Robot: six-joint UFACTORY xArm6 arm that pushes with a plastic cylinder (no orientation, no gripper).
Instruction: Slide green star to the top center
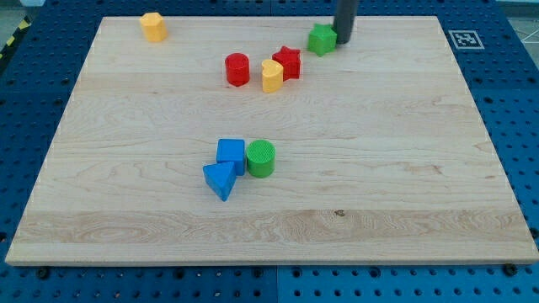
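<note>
Bench (404, 194) of pale, fine-grained wood, one small dark knot toward the view's bottom, lying on a blue pegboard; a printed marker tag (464, 39) sits at its upper right corner. Contents listed from the view's left, each placed against the green star. Yellow block (152, 26), faceted, smooth moulded plastic, far to the star's left near the top edge. Blue triangular block (219, 180) and blue cube-like block (231, 154), touching, well below and left of the star. Red cylinder (237, 69), down-left of the star. Green cylinder (261, 158), ridged top, touching the blue cube. Second yellow block (272, 75) pressed against a red star (287, 62), both just down-left of the green star. Green star (321, 39), matte plastic with lobed outline, near the top edge, somewhat right of centre. My tip (344, 39), a straight dark rod, stands at the star's right side, apparently touching. No pincer is fitted, so no open or closed state can be told. Judged step: the closing push. Next move calls for a short leftward nudge along the top edge, kept clear of the red star.
</note>
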